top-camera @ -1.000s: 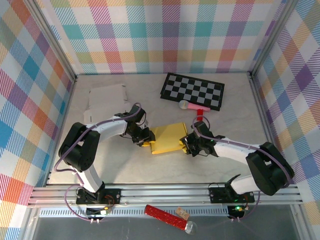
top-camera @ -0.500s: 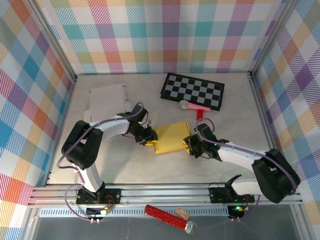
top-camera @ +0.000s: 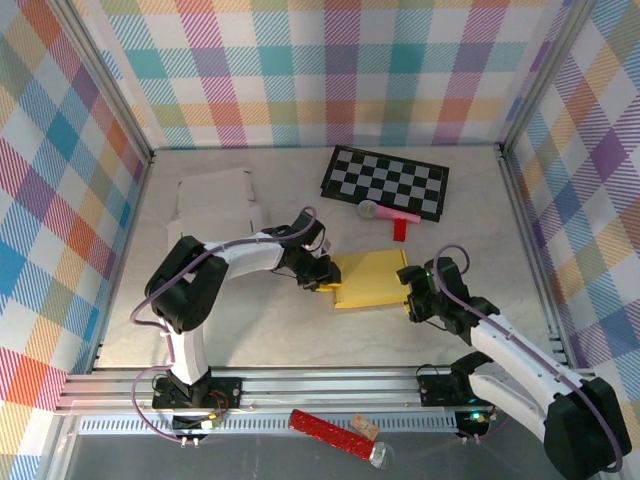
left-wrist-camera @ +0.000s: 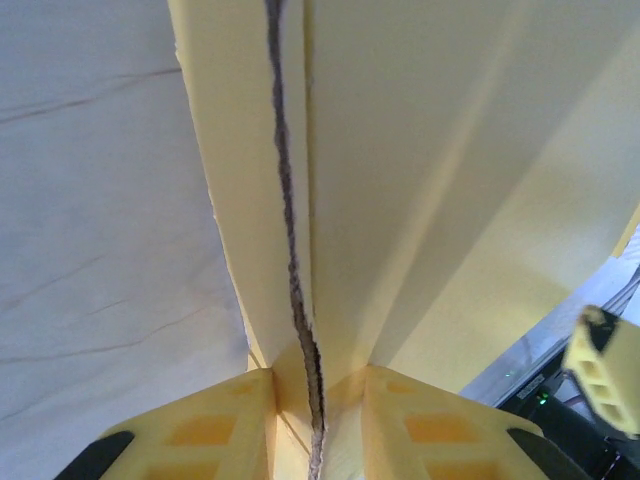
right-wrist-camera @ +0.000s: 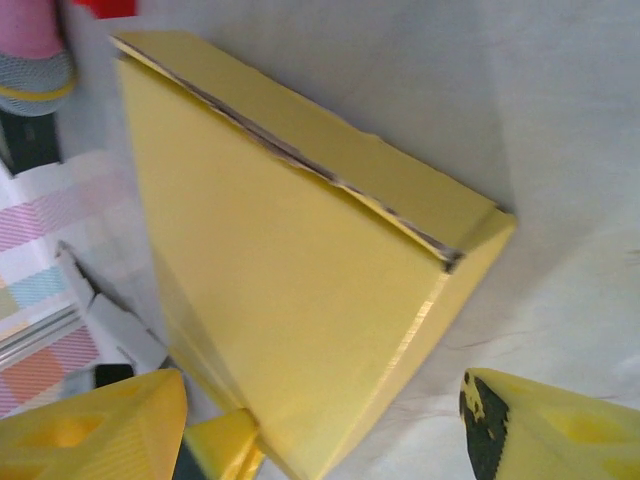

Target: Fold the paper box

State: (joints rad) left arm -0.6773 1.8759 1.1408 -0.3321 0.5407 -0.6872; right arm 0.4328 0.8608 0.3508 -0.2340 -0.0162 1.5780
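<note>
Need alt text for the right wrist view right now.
A yellow paper box lies on the pale table, its near corner between the spread yellow fingers of the right gripper. A pink and grey object shows top left.

The yellow paper box (top-camera: 370, 280) sits on the pale table (top-camera: 280, 330), about midway across and a little towards the near edge. It is a plain, unprinted, four-sided shape, folded into a shallow box, with its broad smooth panel facing up. In the right wrist view the box (right-wrist-camera: 280, 270) shows a narrow side strip along one long edge, with a dark, ragged seam where the strip meets the top panel. The box's left edge (left-wrist-camera: 420, 150) is pinched in the left gripper (left-wrist-camera: 315, 420).
</note>
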